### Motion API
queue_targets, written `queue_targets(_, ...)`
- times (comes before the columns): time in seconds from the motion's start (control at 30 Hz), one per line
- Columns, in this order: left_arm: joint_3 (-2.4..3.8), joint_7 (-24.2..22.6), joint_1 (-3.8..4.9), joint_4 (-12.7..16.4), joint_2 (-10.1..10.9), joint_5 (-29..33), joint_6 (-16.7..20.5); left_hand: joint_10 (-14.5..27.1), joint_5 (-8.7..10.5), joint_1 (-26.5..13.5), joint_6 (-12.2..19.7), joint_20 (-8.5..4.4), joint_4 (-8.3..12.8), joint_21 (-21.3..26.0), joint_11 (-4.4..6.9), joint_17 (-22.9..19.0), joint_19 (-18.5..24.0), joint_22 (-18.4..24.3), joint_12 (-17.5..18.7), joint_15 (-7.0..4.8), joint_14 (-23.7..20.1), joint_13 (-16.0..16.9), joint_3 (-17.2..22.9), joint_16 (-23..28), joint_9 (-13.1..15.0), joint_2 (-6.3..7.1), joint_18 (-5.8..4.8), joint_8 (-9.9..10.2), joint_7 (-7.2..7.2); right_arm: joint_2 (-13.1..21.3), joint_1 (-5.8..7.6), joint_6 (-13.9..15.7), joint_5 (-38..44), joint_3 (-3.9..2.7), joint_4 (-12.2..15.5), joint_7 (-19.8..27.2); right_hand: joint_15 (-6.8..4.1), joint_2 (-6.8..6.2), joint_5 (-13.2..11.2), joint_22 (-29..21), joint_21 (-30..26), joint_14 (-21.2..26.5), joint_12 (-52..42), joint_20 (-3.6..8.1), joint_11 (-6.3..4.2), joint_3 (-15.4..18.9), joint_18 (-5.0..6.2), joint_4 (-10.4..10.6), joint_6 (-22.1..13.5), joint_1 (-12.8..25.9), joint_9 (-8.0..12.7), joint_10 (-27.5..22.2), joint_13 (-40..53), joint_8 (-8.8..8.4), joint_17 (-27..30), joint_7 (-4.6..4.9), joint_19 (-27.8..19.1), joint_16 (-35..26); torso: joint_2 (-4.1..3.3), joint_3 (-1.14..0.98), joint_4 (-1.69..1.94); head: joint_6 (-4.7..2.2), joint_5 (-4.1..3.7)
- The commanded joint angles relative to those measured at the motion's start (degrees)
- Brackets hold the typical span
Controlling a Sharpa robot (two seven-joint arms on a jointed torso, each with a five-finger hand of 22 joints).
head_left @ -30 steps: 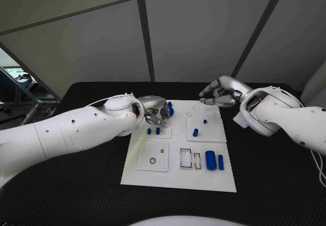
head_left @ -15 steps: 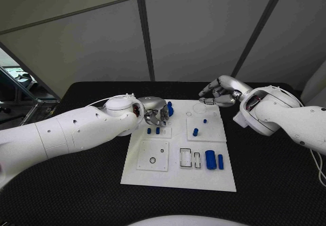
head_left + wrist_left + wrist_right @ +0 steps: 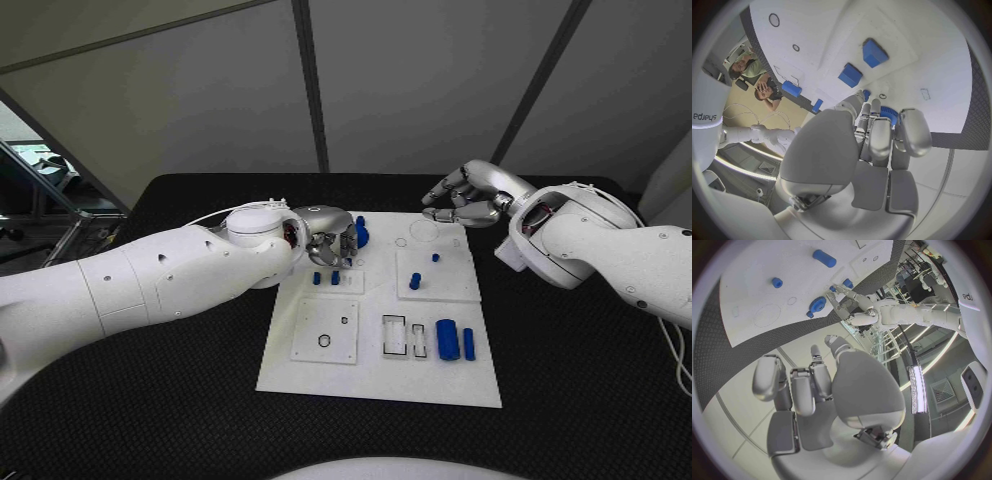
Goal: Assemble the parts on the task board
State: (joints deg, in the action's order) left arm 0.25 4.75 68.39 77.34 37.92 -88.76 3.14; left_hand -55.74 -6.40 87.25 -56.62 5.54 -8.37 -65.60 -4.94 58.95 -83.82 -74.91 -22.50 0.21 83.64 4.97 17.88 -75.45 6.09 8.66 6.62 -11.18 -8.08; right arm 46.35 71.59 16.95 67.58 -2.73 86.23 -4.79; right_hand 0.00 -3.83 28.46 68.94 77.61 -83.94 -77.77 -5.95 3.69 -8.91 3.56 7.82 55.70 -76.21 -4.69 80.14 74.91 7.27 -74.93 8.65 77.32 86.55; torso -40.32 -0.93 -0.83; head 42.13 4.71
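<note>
**Left hand at a small blue piece beside the gear at the board's far edge**

Nearest on the task board (image 3: 378, 385): a blue cylinder (image 3: 447, 339) with a thin blue bar (image 3: 469, 343) just beside it, next to two rectangular slots (image 3: 404, 336). Left of those, a raised square plate (image 3: 326, 331) with small holes. Farther along: two small blue pegs (image 3: 326, 278) below the left hand, and two more pegs (image 3: 415, 281) on the right-side plate. At the far left end of the board, left hand (image 3: 330, 235) with fingers (image 3: 879, 135) curled together at a small blue piece beside a blue toothed gear (image 3: 361, 232); cannot tell whether actually clamped on it. Beyond the board's far right corner, above the black desk (image 3: 173, 400), right hand (image 3: 469, 195) with fingers (image 3: 792, 385) curled inward, nothing in them.
</note>
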Motion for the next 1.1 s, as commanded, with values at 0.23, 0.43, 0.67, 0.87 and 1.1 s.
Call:
queue_targets(0.23, -0.01, -0.30, -0.03, -0.25, -0.43, -0.41, -0.91, -0.87, -0.18, 0.49, -0.49, 0.20, 0.05, -0.29, 0.04, -0.16, -0.12, -8.67, 0.31, -0.03, 0.24, -0.15, 0.76, -0.23, -0.17, 0.13, -2.27, 0.42, 0.12, -0.04, 0.11, 0.23, 0.13, -0.04, 0.19, 0.49, -0.53, -0.40, 0.29, 0.01, -0.23, -4.50, 0.03, 0.22, -0.02, -0.34, 1.02, -0.07, 0.45, -0.23, 0.07, -0.26, 1.97, 0.36, -8.35, 0.03, -0.26, -0.37, 0.02, -0.01, 0.03, -0.06, -0.03)
queue_targets(0.43, -0.09, -0.26, -0.12, -0.58, -0.66, -0.40, -1.15, -1.10, -0.17, 0.43, -0.56, 0.18, 0.09, -0.38, 0.09, -0.18, -0.14, -8.71, 0.34, -0.06, 0.23, -0.20, 0.97, -0.25, -0.22, 0.14, -2.29, 0.47, 0.15, -0.08, 0.11, 0.22, 0.13, -0.04, 0.19, 0.51, -0.53, -0.40, 0.29, 0.01, -0.23, -4.50, 0.03, 0.22, -0.02, -0.34, 1.02, -0.07, 0.45, -0.23, 0.07, -0.26, 1.97, 0.36, -8.35, 0.03, -0.26, -0.37, 0.03, -0.01, 0.02, -0.09, 0.00)
queue_targets(0.67, -0.15, 0.03, -0.17, -1.08, -0.75, -0.40, -1.63, -1.51, -0.20, 0.57, -0.71, 0.13, 0.35, -0.47, 0.17, -0.25, -0.17, -8.79, 0.53, -0.14, 0.22, -0.36, 1.67, -0.30, -0.35, 0.09, -2.30, 0.60, 0.15, -0.01, 0.11, 0.21, 0.13, -0.04, 0.20, 0.52, -0.53, -0.40, 0.29, 0.01, -0.23, -4.50, 0.03, 0.22, -0.02, -0.34, 1.02, -0.07, 0.45, -0.23, 0.07, -0.26, 1.97, 0.36, -8.35, 0.03, -0.26, -0.37, 0.01, 0.00, -0.02, -0.11, 0.01)
queue_targets(0.87, -0.20, -0.03, -0.20, -1.24, -0.96, -0.41, -1.85, -2.23, -0.20, 0.73, -1.30, 0.06, 0.82, -0.63, 0.23, -0.38, -0.21, -8.94, 0.97, -0.21, 0.19, -0.65, 2.94, -0.37, -0.49, -0.03, -2.33, 0.68, 0.13, -0.04, 0.11, 0.21, 0.13, -0.04, 0.19, 0.54, -0.53, -0.40, 0.29, 0.01, -0.23, -4.50, 0.03, 0.22, -0.02, -0.34, 1.02, -0.07, 0.45, -0.23, 0.07, -0.26, 1.97, 0.36, -8.35, 0.03, -0.26, -0.37, -0.03, 0.01, 0.01, -0.11, -0.05)
queue_targets(1.1, -0.29, -0.54, -0.26, -1.37, -1.18, -0.41, -1.18, -3.84, -0.21, 1.24, -2.45, -0.08, 1.93, -1.04, 0.32, -0.58, -0.30, -9.20, 2.02, -0.33, 0.15, -1.01, 5.37, -0.47, -0.67, -0.11, -2.40, 0.86, 0.05, -0.04, 0.11, 0.21, 0.13, -0.04, 0.22, 0.54, -0.53, -0.40, 0.29, 0.01, -0.23, -4.50, 0.03, 0.22, -0.02, -0.34, 1.02, -0.07, 0.45, -0.23, 0.07, -0.26, 1.97, 0.36, -8.35, 0.03, -0.26, -0.37, -0.04, 0.01, -0.01, 0.00, -0.11)
